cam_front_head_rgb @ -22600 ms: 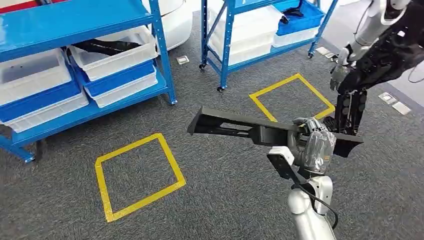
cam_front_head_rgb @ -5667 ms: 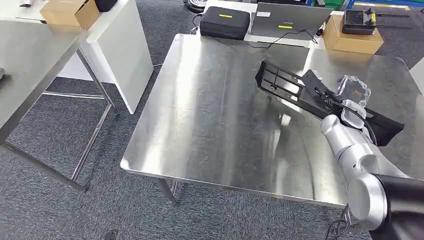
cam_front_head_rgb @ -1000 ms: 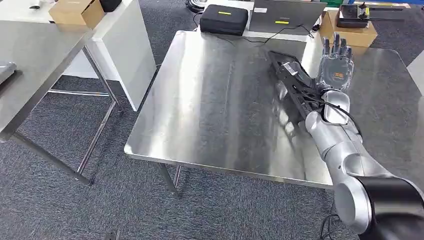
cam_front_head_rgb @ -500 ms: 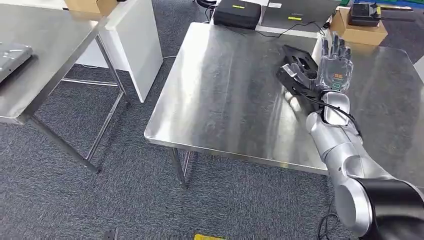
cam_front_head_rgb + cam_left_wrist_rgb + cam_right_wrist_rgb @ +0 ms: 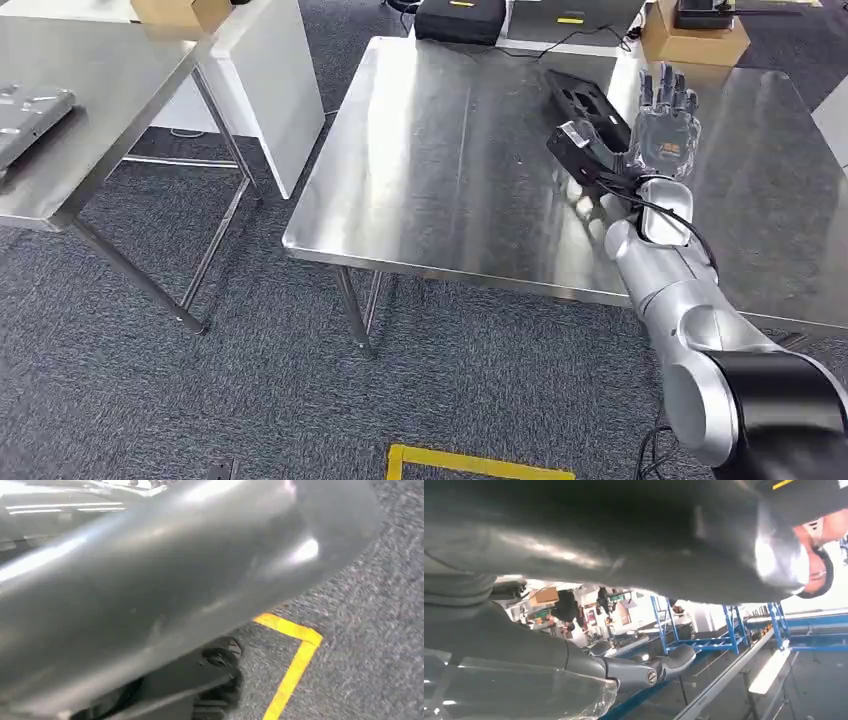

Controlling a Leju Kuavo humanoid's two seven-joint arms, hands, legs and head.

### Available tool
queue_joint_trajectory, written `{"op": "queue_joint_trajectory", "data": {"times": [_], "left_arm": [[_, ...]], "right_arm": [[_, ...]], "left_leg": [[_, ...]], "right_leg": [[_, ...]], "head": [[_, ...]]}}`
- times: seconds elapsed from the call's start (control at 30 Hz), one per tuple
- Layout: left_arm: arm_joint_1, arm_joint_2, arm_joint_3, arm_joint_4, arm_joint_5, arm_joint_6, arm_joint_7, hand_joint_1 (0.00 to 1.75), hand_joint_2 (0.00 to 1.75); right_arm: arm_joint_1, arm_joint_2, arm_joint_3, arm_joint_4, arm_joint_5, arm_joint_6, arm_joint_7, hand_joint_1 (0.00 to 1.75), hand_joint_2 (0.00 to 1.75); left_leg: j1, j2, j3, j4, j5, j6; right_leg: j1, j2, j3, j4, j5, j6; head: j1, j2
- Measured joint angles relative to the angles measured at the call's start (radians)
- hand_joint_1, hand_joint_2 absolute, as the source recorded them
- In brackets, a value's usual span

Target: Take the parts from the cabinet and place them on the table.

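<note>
A long black plastic part lies flat on the steel table, toward its far right. My right hand is raised just to the right of the part, fingers stretched out and apart, holding nothing. In the right wrist view the dark fingers also reach out straight with nothing in them. The left wrist view has a blurred grey cover of my left hand above carpet; its fingers are hidden.
A second steel table and a white cabinet stand to the left. A black case and a cardboard box sit beyond the table's far edge. Yellow floor tape lies near me.
The whole picture has shifted because the camera moved. The black part I held in my right hand earlier now lies on the table, and the hand is raised and empty beside it.
</note>
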Motion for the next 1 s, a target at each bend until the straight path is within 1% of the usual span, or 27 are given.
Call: {"op": "queue_joint_trajectory", "data": {"times": [0.03,0.07,0.1,0.17,0.2,0.23,0.27,0.3,0.33,0.37,0.4,0.43,0.47,0.5,0.53,0.57,0.6,0.7,0.73,0.77,0.8,0.83,0.87,0.9,0.93,0.97,1.0], "left_arm": [[-0.001,0.0,0.0,0.0,0.0,0.0,0.0,0.0,0.0],[-0.003,0.001,0.0,0.0,0.0,0.0,0.0,0.0,0.0],[-0.004,0.002,0.0,0.0,0.0,0.001,-0.001,0.0,0.0],[-0.003,0.002,0.0,0.0,0.0,0.002,0.0,0.0,0.0],[-0.002,0.002,0.0,0.0,0.0,0.002,0.0,0.0,0.0],[-0.003,0.0,0.0,0.0,0.0,0.002,0.0,0.0,0.0],[-0.005,0.0,0.0,0.0,0.0,0.002,0.0,0.0,0.0],[-0.007,0.0,0.0,0.0,0.0,0.004,-0.001,0.0,0.0],[-0.006,0.0,0.0,0.0,0.0,0.005,-0.001,0.0,0.0],[-0.006,0.0,0.0,0.0,0.0,0.005,-0.001,0.0,0.0],[-0.006,-0.001,0.0,0.0,0.0,0.007,-0.001,0.0,0.0],[-0.006,-0.001,0.0,0.0,0.0,0.01,-0.001,0.0,0.0],[-0.006,-0.002,0.0,0.0,0.0,0.01,-0.001,0.0,0.0],[-0.006,-0.004,0.0,0.0,0.0,0.011,-0.002,0.0,0.0],[-0.006,-0.005,0.0,0.0,0.0,0.012,-0.002,0.0,0.0],[-0.006,-0.005,0.0,0.0,0.002,0.014,-0.002,0.0,0.0],[-0.007,-0.006,0.0,0.0,0.006,0.015,-0.003,0.0,0.0],[-0.004,-0.008,0.0,0.0,0.01,0.023,-0.005,0.0,0.0],[-0.002,-0.008,0.001,0.0,0.011,0.024,-0.006,0.0,0.0],[-0.001,-0.008,0.001,0.0,0.011,0.026,-0.006,0.0,0.0],[-0.001,-0.008,0.001,0.0,0.012,0.029,-0.006,0.0,0.0],[-0.001,-0.009,0.001,0.0,0.013,0.029,-0.007,0.0,0.0],[-0.001,-0.009,0.002,0.0,0.017,0.03,-0.009,0.0,0.0],[-0.001,-0.009,0.003,0.0,0.021,0.032,-0.011,0.0,0.0],[0.0,-0.009,0.004,0.0,0.026,0.032,-0.013,0.0,0.0],[0.001,-0.009,0.005,0.0,0.032,0.033,-0.018,0.0,0.0],[0.002,-0.009,0.006,0.0,0.04,0.033,-0.022,0.0,0.0]], "right_arm": [[0.0,0.0,0.0,0.0,0.0,0.0,0.0,0.0,0.0],[0.0,0.0,0.0,0.0,0.0,0.0,0.0,0.0,0.0],[-0.001,-0.001,0.0,0.0,0.0,0.0,0.0,0.0,0.0],[-0.001,0.0,0.0,0.0,0.0,0.0,0.0,0.0,0.0],[0.0,0.003,0.0,0.0,0.0,0.0,0.0,0.0,0.0],[0.001,0.002,0.0,0.0,-0.001,0.0,-0.001,0.0,0.0],[0.0,-0.001,0.0,0.0,-0.003,0.001,-0.003,0.0,0.0],[-0.001,-0.002,0.0,0.0,-0.004,0.001,-0.008,0.0,0.0],[0.0,-0.002,0.0,0.001,-0.007,0.002,-0.01,0.0,0.0],[0.002,-0.001,0.0,0.002,-0.009,0.002,-0.013,0.0,0.0],[0.006,-0.001,0.0,0.002,-0.01,0.002,-0.015,0.0,0.0],[0.009,0.0,0.0,0.002,-0.012,0.002,-0.015,0.0,0.0],[0.011,0.001,0.0,0.002,-0.016,0.002,-0.016,0.0,0.0],[0.011,0.002,0.001,0.002,-0.019,0.002,-0.018,0.0,0.0],[0.011,0.004,0.001,0.002,-0.023,0.002,-0.022,0.0,0.0],[0.011,0.006,0.001,0.002,-0.035,0.0,-0.037,0.0,0.0],[0.014,0.011,0.001,0.0,-0.048,-0.001,-0.052,0.0,0.0],[0.054,0.024,0.001,-0.008,-0.099,-0.006,-0.096,0.0,0.0],[0.067,0.028,0.0,-0.009,-0.109,-0.007,-0.105,0.0,0.0],[0.075,0.033,0.0,-0.011,-0.116,-0.007,-0.108,0.0,0.0],[0.084,0.035,0.0,-0.017,-0.118,-0.008,-0.109,0.0,0.0],[0.091,0.039,0.0,-0.02,-0.123,-0.008,-0.114,0.0,0.0],[0.102,0.04,0.0,-0.025,-0.141,-0.008,-0.128,0.0,0.0],[0.118,0.041,0.0,-0.033,-0.16,-0.008,-0.141,0.0,0.0],[0.141,0.044,0.0,-0.042,-0.185,-0.008,-0.155,0.0,0.0],[0.173,0.045,-0.001,-0.064,-0.22,-0.008,-0.168,0.0,0.0],[0.22,0.045,-0.001,-0.099,-0.261,-0.008,-0.179,0.0,0.0]], "left_leg": [[0.0,0.0,0.067,-0.09,0.014,0.005],[-0.004,-0.001,0.12,-0.167,-0.009,0.011],[-0.008,-0.003,0.127,-0.19,-0.01,0.014],[-0.017,-0.004,0.118,-0.188,-0.003,0.025],[-0.019,-0.003,0.114,-0.194,0.007,0.038],[-0.008,0.001,0.112,-0.207,0.024,0.056],[-0.011,0.004,0.101,-0.21,0.035,0.063],[-0.011,0.004,0.086,-0.209,0.046,0.07],[-0.011,0.004,0.073,-0.209,0.057,0.072],[-0.012,0.004,0.058,-0.209,0.067,0.073],[-0.012,0.004,0.044,-0.208,0.078,0.072],[-0.012,0.005,0.029,-0.208,0.09,0.07],[-0.011,0.005,0.016,-0.207,0.099,0.067],[-0.011,0.004,0.005,-0.206,0.108,0.063],[-0.01,0.004,-0.006,-0.202,0.116,0.058],[-0.013,0.004,-0.016,-0.196,0.122,0.049],[-0.015,0.004,-0.023,-0.191,0.13,0.043],[-0.012,0.004,-0.025,-0.199,0.159,0.029],[-0.007,0.001,-0.036,-0.197,0.153,0.023],[-0.007,0.001,-0.047,-0.175,0.11,0.017],[-0.006,0.0,-0.067,-0.112,0.039,0.011],[-0.005,0.0,-0.088,-0.028,-0.02,0.007],[-0.005,0.0,-0.106,0.047,-0.06,0.005],[-0.005,0.0,-0.112,0.103,-0.075,0.004],[-0.005,0.0,-0.103,0.124,-0.064,0.006],[-0.005,0.0,-0.075,0.105,-0.036,0.01],[-0.006,0.0,-0.023,0.045,-0.001,0.017]], "right_leg": [[0.0,0.0,-0.005,0.002,0.006,0.004],[0.003,0.0,-0.012,0.002,0.012,0.012],[0.003,-0.004,-0.014,0.003,0.019,0.021],[-0.001,-0.004,-0.018,-0.002,0.034,0.037],[-0.001,-0.004,-0.018,-0.005,0.043,0.044],[-0.005,-0.003,-0.027,-0.002,0.036,0.047],[-0.003,0.001,-0.047,0.026,-0.002,0.04],[-0.002,0.002,-0.071,0.097,-0.061,0.027],[-0.003,0.003,-0.095,0.179,-0.108,0.024],[-0.003,0.005,-0.119,0.264,-0.146,0.025],[-0.003,0.006,-0.129,0.321,-0.157,0.033],[-0.004,0.007,-0.115,0.333,-0.143,0.046],[-0.006,0.007,-0.082,0.302,-0.115,0.059],[-0.009,0.007,-0.034,0.237,-0.085,0.07],[-0.012,0.006,0.03,0.143,-0.065,0.075],[-0.011,0.007,0.096,0.046,-0.089,0.069],[0.001,0.012,0.131,-0.009,-0.108,0.056],[0.004,0.011,0.113,0.001,-0.096,0.037],[-0.01,0.008,0.101,-0.005,-0.084,0.018],[-0.006,0.006,0.094,-0.003,-0.075,0.006],[-0.006,0.005,0.08,-0.002,-0.062,-0.006],[-0.004,0.005,0.066,-0.002,-0.051,-0.008],[-0.002,0.005,0.055,-0.001,-0.041,-0.01],[0.0,0.005,0.043,-0.001,-0.032,-0.01],[0.002,0.005,0.031,0.0,-0.023,-0.009],[0.005,0.005,0.022,0.0,-0.015,-0.009],[0.007,0.005,0.013,0.0,-0.008,-0.006]], "head": [[-0.001,0.0],[-0.001,0.0],[0.004,0.0],[0.002,0.0],[0.003,0.0],[0.002,0.0],[0.005,0.0],[0.012,0.0],[0.014,0.0],[0.013,0.0],[0.015,0.0],[0.014,0.0],[0.016,0.0],[0.016,0.0],[0.015,0.0],[0.016,0.0],[0.016,0.0],[0.012,0.0],[0.015,0.0],[0.011,0.0],[0.004,0.0],[0.002,0.0],[0.003,0.0],[0.003,0.0],[0.002,0.0],[0.001,0.0],[0.001,0.0]]}}
